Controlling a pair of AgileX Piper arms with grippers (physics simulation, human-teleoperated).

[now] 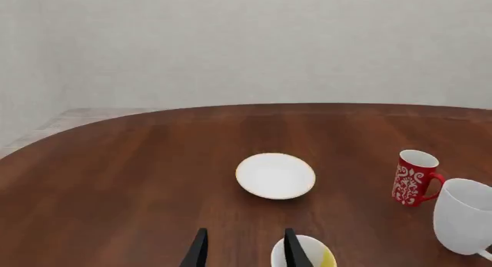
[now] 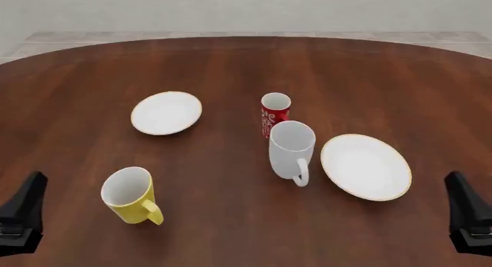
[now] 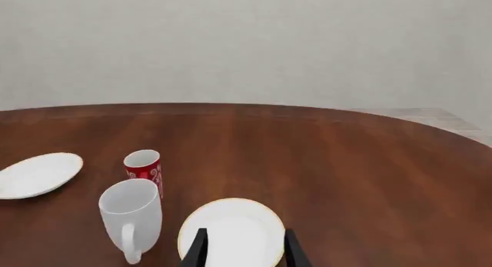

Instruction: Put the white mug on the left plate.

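Brown table (image 2: 230, 65) bears three cups, two plates; both tools (image 1: 242, 249) (image 3: 244, 249) spread, empty.

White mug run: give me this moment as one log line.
white mug: upright on table, untouched | left plate: bare | left gripper: jaws open, holding nothing | right gripper: jaws open, holding nothing

The tall plain white mug (image 2: 291, 146) stood upright, handle toward the camera, just in front of the red cup (image 2: 275, 111). The small gold-rimmed left plate (image 2: 166, 113) lay flat well left of that cup.
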